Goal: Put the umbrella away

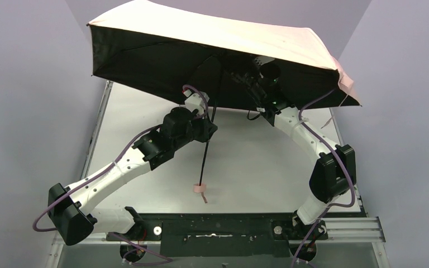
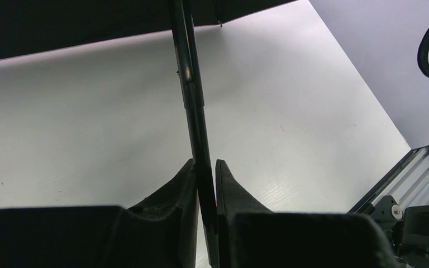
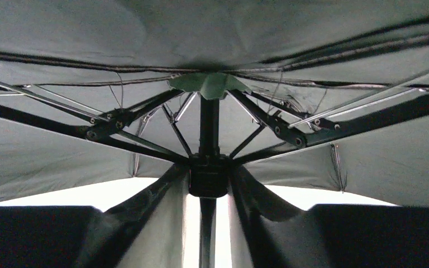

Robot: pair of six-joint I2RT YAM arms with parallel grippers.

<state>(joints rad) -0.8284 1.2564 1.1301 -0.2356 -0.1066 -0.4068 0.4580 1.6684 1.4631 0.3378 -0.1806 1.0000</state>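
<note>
Right tool [image 3: 208, 184] dim beneath umbrella [image 1: 212, 39] canopy

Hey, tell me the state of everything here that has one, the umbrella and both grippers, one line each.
umbrella: open, canopy fully spread, held up over the table.
left gripper: jaws shut on the shaft.
right gripper: under the canopy, jaws flanking the runner; grip unclear.

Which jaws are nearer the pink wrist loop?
Left. The left jaws clamp the shaft above the loop; the right jaws are up at the runner under the canopy.
</note>
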